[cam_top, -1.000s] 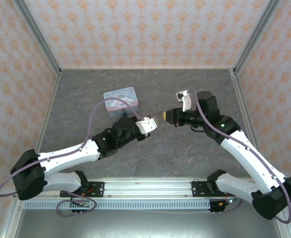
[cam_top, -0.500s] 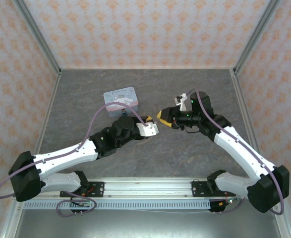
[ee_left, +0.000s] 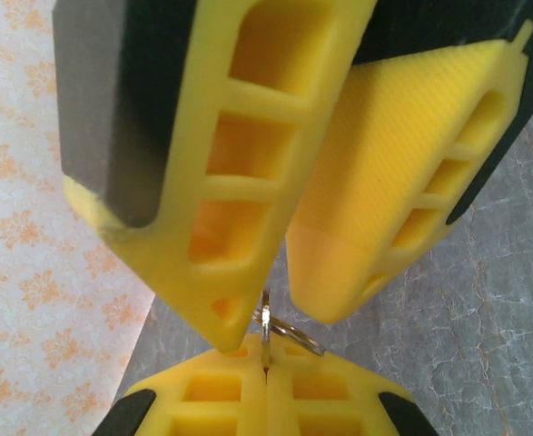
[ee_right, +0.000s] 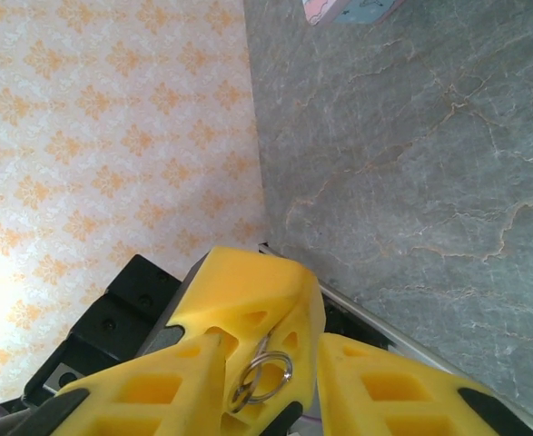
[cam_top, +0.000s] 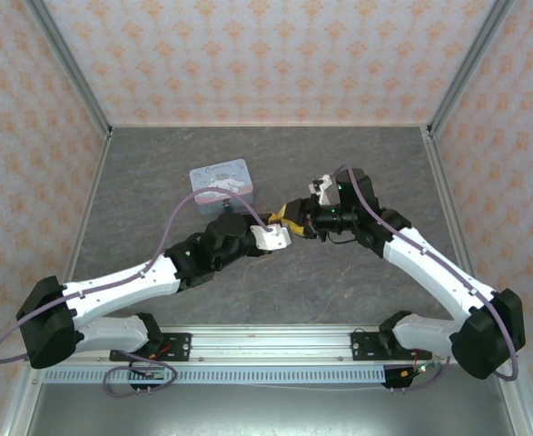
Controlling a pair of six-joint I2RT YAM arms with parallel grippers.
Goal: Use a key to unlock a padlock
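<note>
Grey marbled table (cam_top: 357, 163) from above: my left gripper (cam_top: 281, 227) and right gripper (cam_top: 295, 216) meet tip to tip near the tin (cam_top: 219, 178). Left wrist: left fingers (ee_left: 202, 400) pinched together on a small metal ring (ee_left: 295, 338). Right wrist: right jaws apart, straddling that ring. Thin, light, slippery, I judge; grip the key's flat.

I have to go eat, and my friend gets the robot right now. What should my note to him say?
Left gripper: shut, pinching a small metal ring at its fingertips.
Right gripper: open, one finger on either side of the left fingertips and the ring, gripping nothing.
Padlock and key: too small to make out; the key may be on that ring.
Pale-blue tin: on the table, beyond the grippers.
Done: ring in hand, grippers tip to tip.
Left: no unlocking visible yet. Find the padlock, put the key in, turn it.
</note>
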